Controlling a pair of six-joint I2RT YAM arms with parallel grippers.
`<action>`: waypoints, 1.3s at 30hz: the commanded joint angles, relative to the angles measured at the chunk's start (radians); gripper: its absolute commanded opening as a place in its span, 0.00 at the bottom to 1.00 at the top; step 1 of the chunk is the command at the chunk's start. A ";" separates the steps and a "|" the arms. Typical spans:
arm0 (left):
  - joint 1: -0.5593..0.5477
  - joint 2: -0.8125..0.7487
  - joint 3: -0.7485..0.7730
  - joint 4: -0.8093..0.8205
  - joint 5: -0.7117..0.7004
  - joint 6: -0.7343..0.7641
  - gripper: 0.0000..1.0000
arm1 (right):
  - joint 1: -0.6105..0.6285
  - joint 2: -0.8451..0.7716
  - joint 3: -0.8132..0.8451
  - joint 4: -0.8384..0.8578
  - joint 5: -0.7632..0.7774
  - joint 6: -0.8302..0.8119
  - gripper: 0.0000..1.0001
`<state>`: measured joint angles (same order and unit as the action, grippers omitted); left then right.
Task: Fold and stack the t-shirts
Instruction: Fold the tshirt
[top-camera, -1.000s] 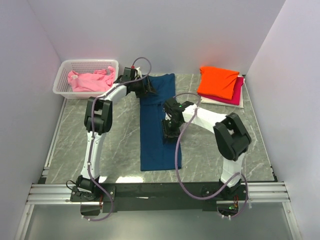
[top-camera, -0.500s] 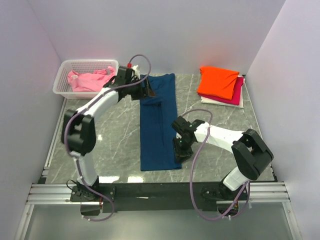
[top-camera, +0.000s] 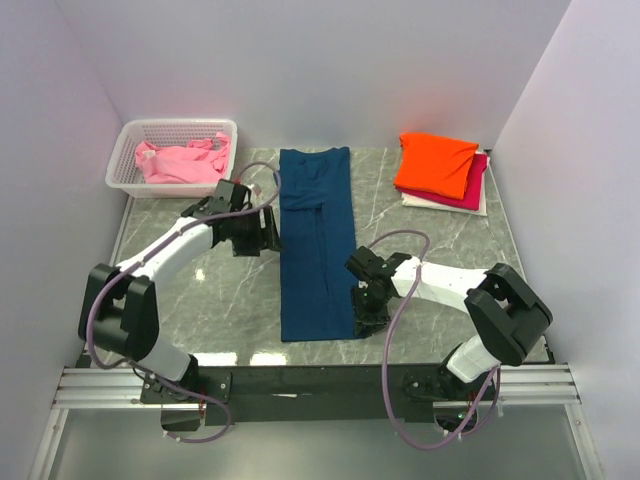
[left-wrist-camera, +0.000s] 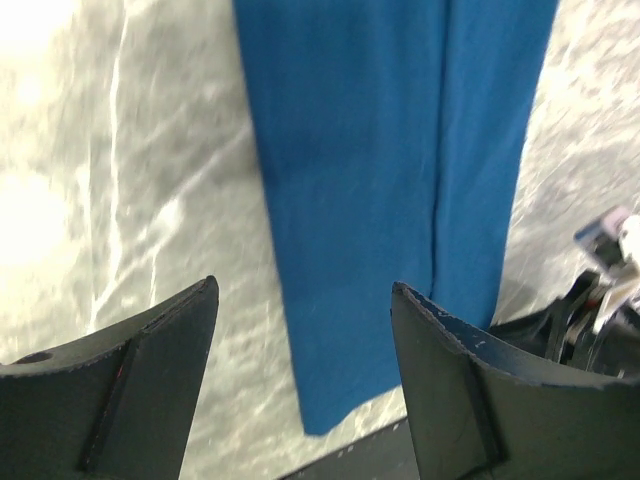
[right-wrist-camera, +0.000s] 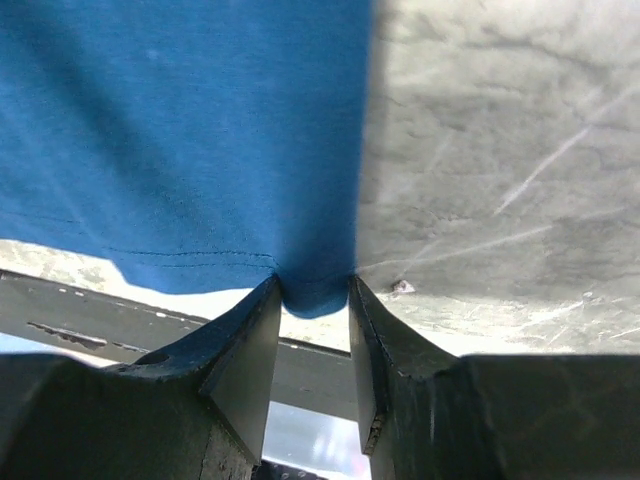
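- Step in hand, as judged: lengthwise fold of navy t-shirt done, crosswise fold about to start
- Navy t-shirt: soft matte knit, folded to a long narrow strip with a lengthwise crease, flat on grey marble-veined desk, stitched hem at its near end
- Right gripper: at the strip's near right corner, part-open fingers around that hem corner, not yet closed on it
- Left gripper: just left of the strip's middle, spread wide, holding nothing
- Next move, as judged: left gripper onto the near left hem corner, then both corners lifted level and carried toward the collar end; limp cloth likely to sag or skew if raised unevenly
- Folded stack well right of the strip's far end: orange t-shirt on magenta t-shirt on white t-shirt
- Pink t-shirt: crumpled in white lattice basket, left of the strip's far end
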<state>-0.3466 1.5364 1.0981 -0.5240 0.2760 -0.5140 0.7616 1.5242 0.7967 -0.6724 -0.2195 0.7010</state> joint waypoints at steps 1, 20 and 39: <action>-0.008 -0.078 -0.036 -0.048 -0.012 0.008 0.76 | 0.008 -0.027 -0.031 0.019 0.037 0.031 0.41; -0.158 -0.177 -0.326 -0.105 0.120 -0.119 0.64 | 0.010 0.033 0.004 0.017 0.002 -0.044 0.14; -0.359 -0.222 -0.486 -0.004 -0.058 -0.437 0.57 | 0.008 0.007 -0.024 -0.027 0.012 -0.120 0.14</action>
<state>-0.6952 1.3361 0.6292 -0.5346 0.2989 -0.8791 0.7635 1.5433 0.7929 -0.6506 -0.2527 0.6109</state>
